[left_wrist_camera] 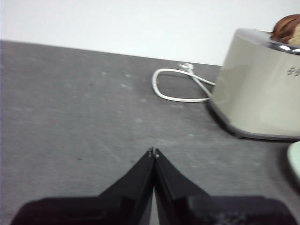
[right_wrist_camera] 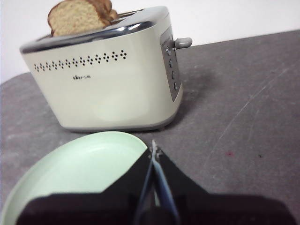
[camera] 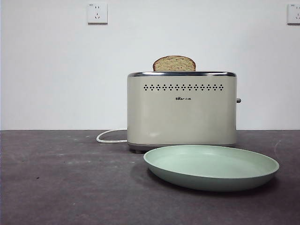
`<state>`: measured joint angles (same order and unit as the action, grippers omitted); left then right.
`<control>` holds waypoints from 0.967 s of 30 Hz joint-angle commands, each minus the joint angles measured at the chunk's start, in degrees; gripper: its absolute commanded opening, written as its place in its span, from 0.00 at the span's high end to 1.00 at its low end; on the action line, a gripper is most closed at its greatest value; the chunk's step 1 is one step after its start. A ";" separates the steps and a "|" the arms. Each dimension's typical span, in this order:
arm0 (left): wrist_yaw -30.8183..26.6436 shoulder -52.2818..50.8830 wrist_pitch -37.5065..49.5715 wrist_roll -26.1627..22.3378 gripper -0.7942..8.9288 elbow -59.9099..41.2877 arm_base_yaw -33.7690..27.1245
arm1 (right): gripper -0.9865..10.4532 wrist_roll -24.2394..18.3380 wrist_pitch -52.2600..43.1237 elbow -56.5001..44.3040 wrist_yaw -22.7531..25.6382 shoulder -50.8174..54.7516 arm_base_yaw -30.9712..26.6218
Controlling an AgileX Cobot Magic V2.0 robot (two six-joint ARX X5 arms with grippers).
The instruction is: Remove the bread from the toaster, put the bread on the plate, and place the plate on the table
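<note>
The cream-beige toaster (camera: 182,110) stands at the middle of the dark table (camera: 65,183). The bread (camera: 174,63) sticks up from its slot, tan with a brown crust. In the right wrist view the bread (right_wrist_camera: 71,19) is the nearer slice, and a second, darker-crusted slice (right_wrist_camera: 104,6) stands behind it. The mint-green plate (camera: 211,166) lies empty on the table in front of the toaster, a little to its right. My left gripper (left_wrist_camera: 153,152) is shut and empty over bare table, to the left of the toaster (left_wrist_camera: 258,91). My right gripper (right_wrist_camera: 153,149) is shut and empty beside the plate's rim (right_wrist_camera: 70,173).
The toaster's white cord (camera: 110,137) loops on the table behind its left side, and it also shows in the left wrist view (left_wrist_camera: 176,84). The toaster's lever (right_wrist_camera: 182,43) sticks out of its right end. Two wall sockets (camera: 97,13) sit high on the white wall.
</note>
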<state>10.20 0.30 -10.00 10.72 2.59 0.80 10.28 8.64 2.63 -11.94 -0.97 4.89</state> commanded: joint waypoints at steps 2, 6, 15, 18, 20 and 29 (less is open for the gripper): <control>2.95 0.28 -0.81 3.43 0.93 5.31 -0.13 | 0.92 3.98 -0.57 4.63 -0.20 -2.27 0.09; 6.49 2.29 -4.37 4.28 0.93 12.35 -0.13 | 0.92 5.64 1.44 10.45 -3.91 -7.91 0.09; 13.60 10.97 -14.56 1.03 0.93 28.59 -0.15 | 0.92 2.05 16.59 32.24 -12.66 -24.65 0.09; 16.94 13.77 -20.13 -0.72 0.93 33.33 -0.15 | 0.92 -2.23 25.35 41.13 -15.32 -29.81 0.09; 18.80 15.65 -24.61 -2.86 0.93 36.61 -0.15 | 0.92 -5.07 31.82 47.10 -15.87 -32.92 0.09; 24.98 25.00 -41.29 -11.47 0.93 49.86 -0.13 | 0.92 -13.35 51.52 60.39 -16.63 -39.30 0.09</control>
<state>34.54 24.82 -50.83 2.13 51.88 0.80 -1.13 59.51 63.07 -28.51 -40.16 4.89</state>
